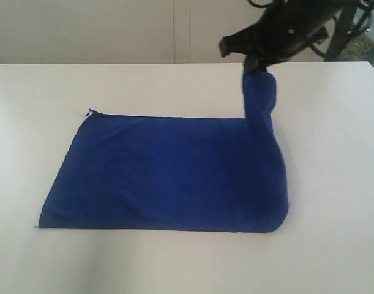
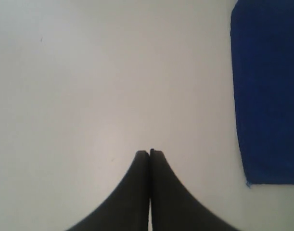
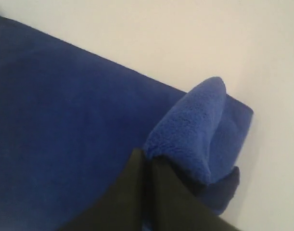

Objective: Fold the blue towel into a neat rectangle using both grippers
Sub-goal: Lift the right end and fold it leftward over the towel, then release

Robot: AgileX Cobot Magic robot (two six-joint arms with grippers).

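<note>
The blue towel (image 1: 168,174) lies spread on the white table (image 1: 333,184). Its far right corner is lifted off the table into a hanging column, pinched by my right gripper (image 1: 255,66), which is shut on it. In the right wrist view the black jaws of the right gripper (image 3: 147,159) close on a bunched fold of the blue towel (image 3: 65,134). My left gripper (image 2: 150,152) is shut and holds nothing, hovering over bare table beside an edge of the blue towel (image 2: 269,91). The left gripper does not show in the exterior view.
A loose thread (image 1: 86,112) sticks out at the towel's far left corner. Pale cabinet panels (image 1: 113,30) stand behind the table. A dark frame (image 1: 349,27) rises at the back right.
</note>
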